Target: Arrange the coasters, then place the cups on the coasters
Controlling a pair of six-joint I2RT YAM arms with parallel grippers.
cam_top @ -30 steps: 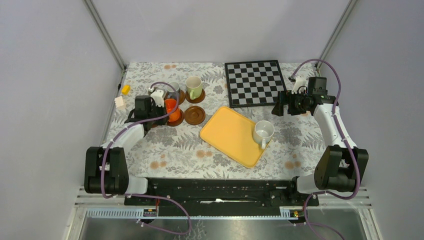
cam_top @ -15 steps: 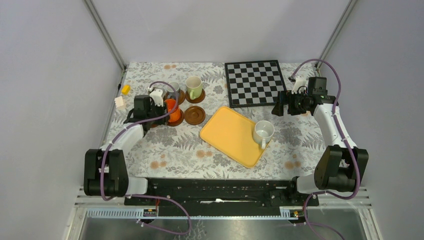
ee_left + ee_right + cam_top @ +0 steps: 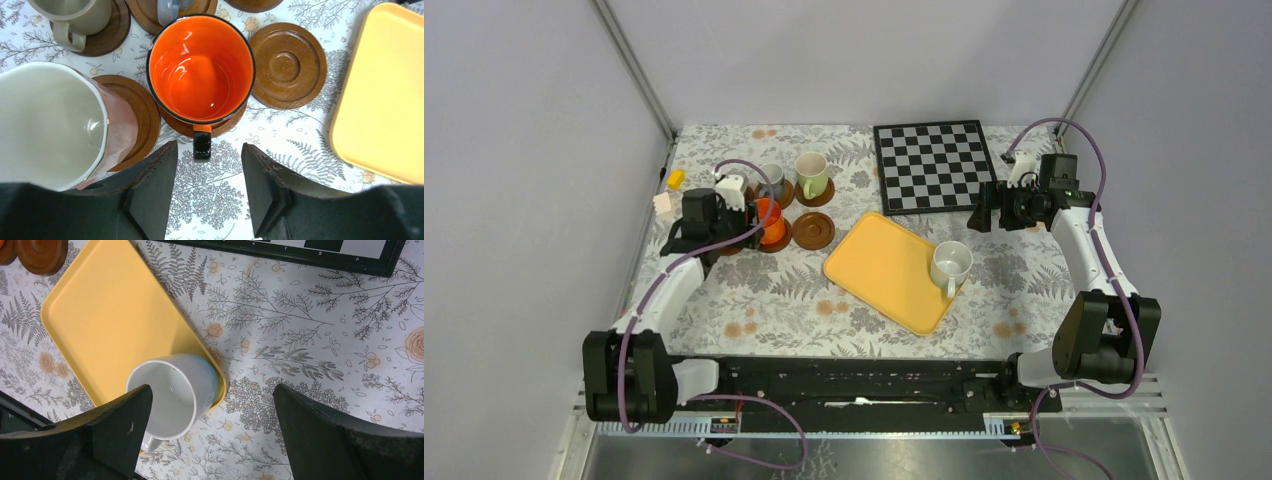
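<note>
Orange-red cup (image 3: 200, 70) glossy inside, black handle, upright on coaster (image 3: 225, 127), left hand (image 3: 209, 147) half-spread, empty, right hand (image 3: 212, 390) wide

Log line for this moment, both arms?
left gripper open | orange cup on coaster | right gripper open, empty | white cup on yellow tray

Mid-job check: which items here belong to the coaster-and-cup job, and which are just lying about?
Job: wooden coasters, orange cup, pink cup, pale green cup, grey cup, white cup.
Lying about: chessboard, yellow tray, small yellow block, small white object.
</note>
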